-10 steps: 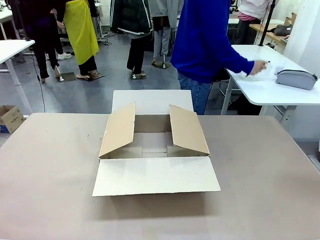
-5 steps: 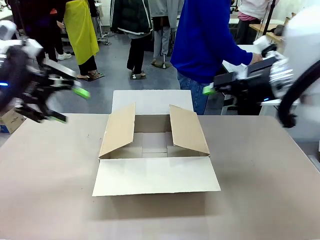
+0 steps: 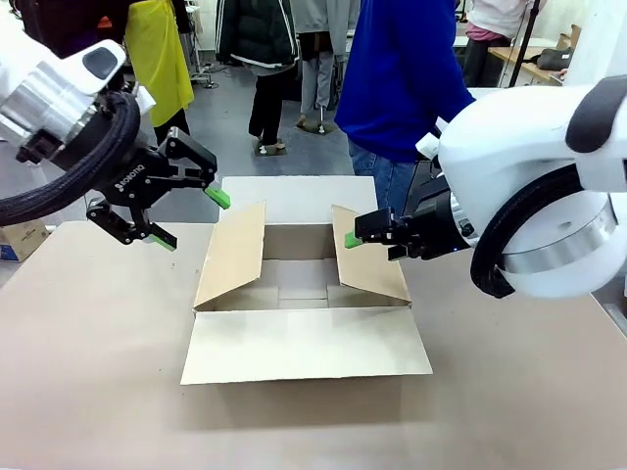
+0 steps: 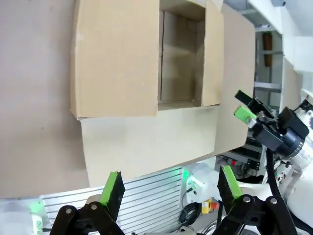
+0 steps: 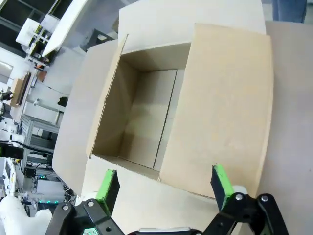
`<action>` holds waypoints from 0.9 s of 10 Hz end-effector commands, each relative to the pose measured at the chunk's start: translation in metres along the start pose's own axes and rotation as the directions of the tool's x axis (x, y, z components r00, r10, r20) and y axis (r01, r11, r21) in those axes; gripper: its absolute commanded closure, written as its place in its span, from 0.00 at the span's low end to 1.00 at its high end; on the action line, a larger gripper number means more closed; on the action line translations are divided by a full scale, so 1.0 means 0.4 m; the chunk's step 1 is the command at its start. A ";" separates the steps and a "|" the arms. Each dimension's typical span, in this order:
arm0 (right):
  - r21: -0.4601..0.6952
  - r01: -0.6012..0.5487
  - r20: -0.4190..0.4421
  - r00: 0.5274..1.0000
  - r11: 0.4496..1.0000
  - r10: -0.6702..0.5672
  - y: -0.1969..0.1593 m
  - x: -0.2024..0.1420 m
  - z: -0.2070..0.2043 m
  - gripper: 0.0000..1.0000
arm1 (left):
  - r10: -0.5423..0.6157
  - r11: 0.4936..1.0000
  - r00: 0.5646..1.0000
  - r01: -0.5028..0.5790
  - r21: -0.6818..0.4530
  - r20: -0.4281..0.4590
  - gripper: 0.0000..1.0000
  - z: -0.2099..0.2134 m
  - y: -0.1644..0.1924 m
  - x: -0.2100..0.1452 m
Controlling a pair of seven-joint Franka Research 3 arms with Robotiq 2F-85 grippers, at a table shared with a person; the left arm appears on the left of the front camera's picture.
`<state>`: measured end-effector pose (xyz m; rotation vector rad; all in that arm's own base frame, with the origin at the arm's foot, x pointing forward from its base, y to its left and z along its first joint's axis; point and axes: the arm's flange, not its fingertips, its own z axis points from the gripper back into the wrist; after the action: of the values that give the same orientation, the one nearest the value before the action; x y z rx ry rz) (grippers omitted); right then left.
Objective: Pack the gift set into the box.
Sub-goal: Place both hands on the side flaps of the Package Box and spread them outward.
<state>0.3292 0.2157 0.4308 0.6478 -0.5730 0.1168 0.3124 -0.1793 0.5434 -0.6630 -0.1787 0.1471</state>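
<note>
Left fingers (image 3: 217,198), right fingers (image 3: 351,240) nearer box (image 3: 304,343), spread

An open lab hall: people (image 3: 269,39) standing on grey floor (image 3: 294,147).

beige table (image 3: 98,372); person in blue top (image 3: 402,78) at far side; small carton (image 3: 20,238) on floor.

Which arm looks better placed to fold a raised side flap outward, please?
The right, I'd judge: the open right end effector sits at the top edge of the right flap, while the left end effector, also open, hangs clear of the left flap.
</note>
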 end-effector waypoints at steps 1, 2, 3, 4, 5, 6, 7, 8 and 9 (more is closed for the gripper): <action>0.000 -0.003 0.059 0.998 1.000 0.003 0.021 0.007 0.026 0.00 | 0.002 1.000 1.000 -0.002 -0.005 0.025 0.00 0.011 0.017 -0.020; 0.000 -0.003 0.059 0.998 1.000 0.003 0.021 0.007 0.026 0.00 | 0.002 1.000 1.000 -0.002 -0.005 0.025 0.00 0.011 0.017 -0.020; 0.000 -0.003 0.059 0.998 1.000 0.003 0.021 0.007 0.026 0.00 | 0.002 1.000 1.000 -0.002 -0.013 0.007 0.00 0.008 0.009 -0.005; 0.000 -0.003 0.059 0.998 1.000 0.003 0.021 0.007 0.026 0.00 | -0.016 0.995 0.999 0.013 0.100 0.033 0.00 0.009 -0.077 0.014; 0.000 -0.003 0.059 0.998 1.000 0.003 0.021 0.007 0.026 0.00 | -0.050 0.978 0.999 0.044 0.204 0.022 0.00 -0.015 -0.175 0.033; 0.000 -0.003 0.059 0.998 1.000 0.003 0.021 0.007 0.026 0.00 | -0.094 0.941 0.995 0.101 0.322 -0.037 0.00 -0.057 -0.257 0.061; 0.000 -0.003 0.059 0.998 1.000 0.003 0.021 0.007 0.026 0.00 | -0.097 0.904 0.994 0.112 0.412 -0.057 0.00 -0.103 -0.304 0.085; 0.000 -0.003 0.059 0.998 1.000 0.003 0.021 0.007 0.026 0.00 | -0.095 0.867 0.992 0.124 0.483 -0.084 0.00 -0.155 -0.327 0.098; 0.000 -0.003 0.059 0.998 1.000 0.003 0.021 0.007 0.026 0.00 | -0.065 0.837 0.996 0.085 0.540 -0.056 0.00 -0.200 -0.334 0.105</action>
<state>0.3250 0.2153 0.4444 0.6499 -0.6184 0.1167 0.3649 -0.3130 0.5671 -0.1724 -0.1536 0.0672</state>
